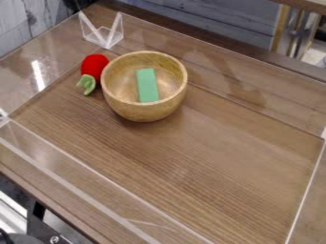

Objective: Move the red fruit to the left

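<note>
On the wooden table [192, 162], relative to the wooden bowl [144, 86]:
Red fruit [93, 65]: touching the bowl's left rim, green cap [86, 85] toward the front.
Green block [148, 85]: 1 flat piece inside the bowl.
Gripper: out of view; its opening cannot be told from here.

Flat green block [148, 85] inside wooden bowl [121, 105] on table [204, 162]
</note>
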Robot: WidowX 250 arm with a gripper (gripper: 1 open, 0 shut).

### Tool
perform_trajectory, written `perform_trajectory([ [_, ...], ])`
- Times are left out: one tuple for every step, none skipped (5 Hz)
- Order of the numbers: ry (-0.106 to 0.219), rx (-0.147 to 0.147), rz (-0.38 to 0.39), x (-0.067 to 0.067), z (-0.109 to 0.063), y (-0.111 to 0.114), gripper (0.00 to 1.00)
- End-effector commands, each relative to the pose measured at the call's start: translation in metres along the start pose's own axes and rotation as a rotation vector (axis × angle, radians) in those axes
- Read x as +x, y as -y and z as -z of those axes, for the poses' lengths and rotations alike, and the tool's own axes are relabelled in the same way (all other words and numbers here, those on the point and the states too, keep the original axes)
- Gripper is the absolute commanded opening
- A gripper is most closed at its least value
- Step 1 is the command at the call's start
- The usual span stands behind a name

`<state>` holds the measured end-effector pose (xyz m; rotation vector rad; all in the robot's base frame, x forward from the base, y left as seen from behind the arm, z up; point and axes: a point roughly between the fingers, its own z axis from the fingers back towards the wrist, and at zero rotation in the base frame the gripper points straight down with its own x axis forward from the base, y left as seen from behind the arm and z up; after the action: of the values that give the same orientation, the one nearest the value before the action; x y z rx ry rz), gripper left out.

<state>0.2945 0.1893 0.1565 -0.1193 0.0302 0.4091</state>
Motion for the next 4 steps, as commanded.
perform_trajectory([
  [0.043, 0.027, 0.050, -0.007, -0.023, -0.005, 0.00],
  [0.027, 0.033, 0.012, -0.004, -0.013, -0.011, 0.00],
  [0.011, 0.040, -0.025, -0.001, -0.004, -0.017, 0.00],
  [-0.012, 0.043, 0.005, 0.001, 0.004, -0.025, 0.00],
])
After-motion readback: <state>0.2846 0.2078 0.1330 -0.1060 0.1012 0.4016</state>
